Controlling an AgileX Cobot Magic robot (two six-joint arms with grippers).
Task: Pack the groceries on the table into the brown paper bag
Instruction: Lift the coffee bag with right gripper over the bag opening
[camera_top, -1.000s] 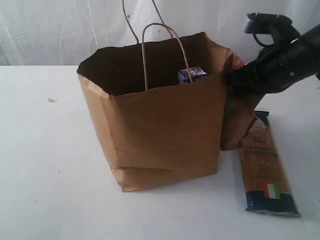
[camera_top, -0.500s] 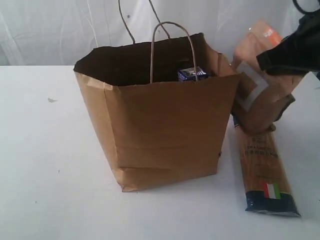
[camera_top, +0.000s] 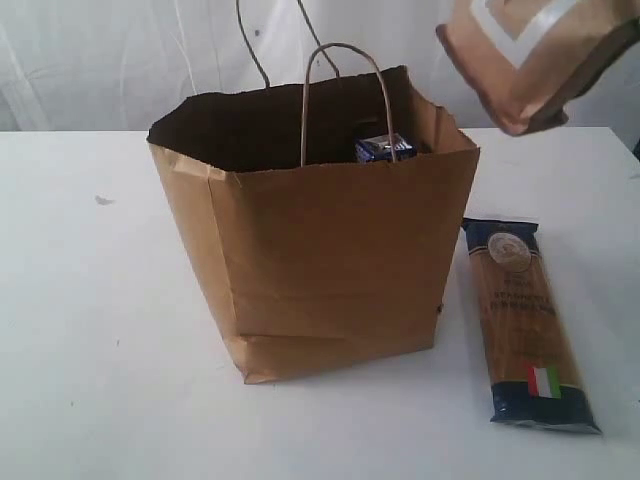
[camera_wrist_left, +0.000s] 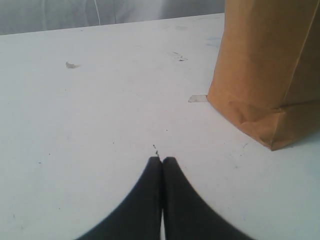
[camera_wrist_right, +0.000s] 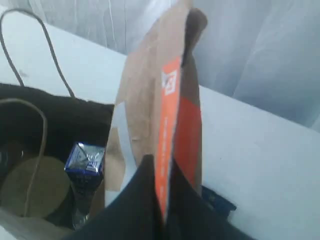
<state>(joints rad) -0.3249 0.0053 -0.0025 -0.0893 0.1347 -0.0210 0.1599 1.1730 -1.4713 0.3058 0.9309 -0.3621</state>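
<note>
The brown paper bag (camera_top: 320, 250) stands open and upright on the white table (camera_top: 80, 330). Inside it I see a small blue-white carton (camera_top: 383, 147) and a tan-lidded wide jar (camera_wrist_right: 35, 185). The brown pouch with orange label (camera_top: 540, 55) hangs in the air above and to the right of the bag's rim. My right gripper (camera_wrist_right: 162, 165) is shut on the pouch's (camera_wrist_right: 165, 90) orange-labelled edge. A spaghetti pack (camera_top: 525, 325) lies flat on the table right of the bag. My left gripper (camera_wrist_left: 162, 160) is shut on nothing, low over bare table, with the bag's corner (camera_wrist_left: 265, 75) off to one side.
A white curtain (camera_top: 120, 60) hangs behind the table. The bag's twisted cord handles (camera_top: 340, 90) stand up above its rim. Small marks (camera_top: 103, 200) dot the tabletop left of the bag.
The right gripper has lifted the brown pouch from beside the bag's right wall to above the rim. The right arm has left the exterior view. The bag shifted slightly.
</note>
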